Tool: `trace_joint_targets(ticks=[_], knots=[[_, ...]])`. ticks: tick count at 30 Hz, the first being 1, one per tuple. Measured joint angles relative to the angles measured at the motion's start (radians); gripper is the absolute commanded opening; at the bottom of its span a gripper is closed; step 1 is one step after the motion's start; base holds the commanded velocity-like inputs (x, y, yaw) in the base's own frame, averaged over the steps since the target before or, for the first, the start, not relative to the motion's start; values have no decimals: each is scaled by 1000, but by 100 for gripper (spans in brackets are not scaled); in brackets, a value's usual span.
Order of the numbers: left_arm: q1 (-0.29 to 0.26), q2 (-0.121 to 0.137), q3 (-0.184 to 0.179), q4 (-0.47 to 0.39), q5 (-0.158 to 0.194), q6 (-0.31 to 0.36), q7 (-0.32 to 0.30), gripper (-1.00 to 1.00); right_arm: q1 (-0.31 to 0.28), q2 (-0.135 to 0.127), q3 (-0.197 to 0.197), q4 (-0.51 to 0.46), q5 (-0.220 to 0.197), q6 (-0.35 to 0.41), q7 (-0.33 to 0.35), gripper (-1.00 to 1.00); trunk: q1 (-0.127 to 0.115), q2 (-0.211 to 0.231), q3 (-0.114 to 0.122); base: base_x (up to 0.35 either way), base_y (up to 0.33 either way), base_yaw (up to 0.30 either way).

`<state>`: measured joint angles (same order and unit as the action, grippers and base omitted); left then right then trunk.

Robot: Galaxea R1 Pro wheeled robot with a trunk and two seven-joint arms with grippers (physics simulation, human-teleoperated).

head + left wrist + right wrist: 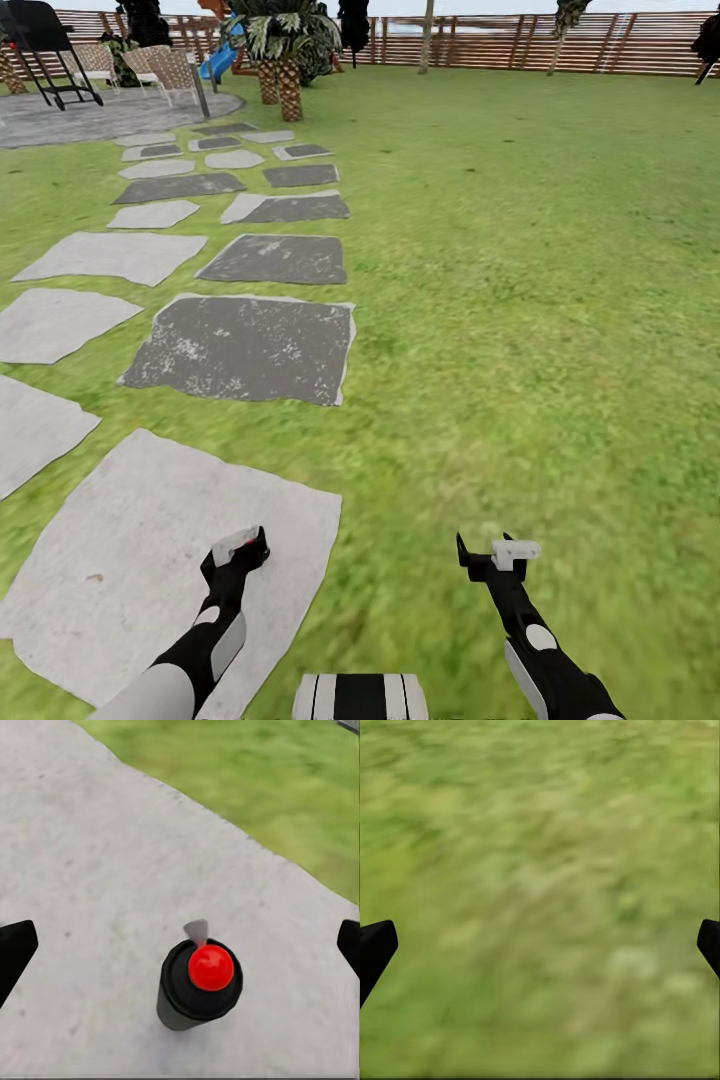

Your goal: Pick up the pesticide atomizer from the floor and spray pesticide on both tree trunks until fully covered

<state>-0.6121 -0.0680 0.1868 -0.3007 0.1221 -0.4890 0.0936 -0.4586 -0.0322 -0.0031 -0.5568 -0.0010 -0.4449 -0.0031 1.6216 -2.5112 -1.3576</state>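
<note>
Hovering over a pale grey paving slab (150,560): left gripper (237,552), fingers spread wide with the black tips (15,949) at the two edges of the left wrist view, holding nothing. Standing upright on that slab between and beneath the spread fingers, untouched: pesticide atomizer (199,982), a dark cylinder with a round red cap and a small grey nozzle. Hidden in the head view, under the left gripper, so not to be placed there more exactly. Held out over bare lawn (520,330) to the robot's right: right gripper (497,560), fingers likewise far apart, tips (375,949) at the frame edges of its wrist view, empty, only blurred grass below. Just below and between the arms, a black-and-white striped part of the robot's body (360,697). Stretching ahead on the left, a path of light and dark stepping slabs (245,345) narrowing toward a round paved patch (110,115) with chairs (172,72) and a black stand (45,45). Beyond the path, short palms with scaly trunks (289,90) and a bit of blue slide (222,60). Farthest off, a brown slatted fence (600,42) closing the garden, with two thin leaning trunks (427,38) before it, too small to tell much of.
</note>
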Motion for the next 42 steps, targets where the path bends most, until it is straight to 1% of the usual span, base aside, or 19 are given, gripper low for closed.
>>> trace_joint_targets(ticks=[6,9,11,14,24,35,39,42], knots=[[0,-2,-6,0,-8,-4,0,100,0,0,0,0,0,0,0,100,0,0,-4,0,0,0],[0,-7,-7,-1,-10,-44,-1,100,0,0,0,0,0,0,0,100,0,0,-4,0,0,0],[0,-7,-7,-1,-11,-51,-1,100,0,0,0,0,0,0,0,100,0,0,-4,0,0,0],[0,-7,-7,-1,-11,-55,-2,100,0,0,0,0,-1,0,0,100,1,-1,-17,0,0,0],[0,-7,-7,-1,-12,-57,-2,100,0,0,0,0,0,0,0,100,6,-3,-71,0,0,0],[-1,-7,-7,-2,-12,-56,-2,100,0,0,0,0,0,0,0,100,6,-3,-80,0,0,-66],[-1,-7,-7,-1,-12,-56,-2,100,0,0,0,0,-1,0,0,100,8,-4,-97,0,0,-9],[-1,-6,-7,-2,-12,-56,-2,100,0,0,0,0,0,0,0,100,8,-4,-100,0,0,-1]])
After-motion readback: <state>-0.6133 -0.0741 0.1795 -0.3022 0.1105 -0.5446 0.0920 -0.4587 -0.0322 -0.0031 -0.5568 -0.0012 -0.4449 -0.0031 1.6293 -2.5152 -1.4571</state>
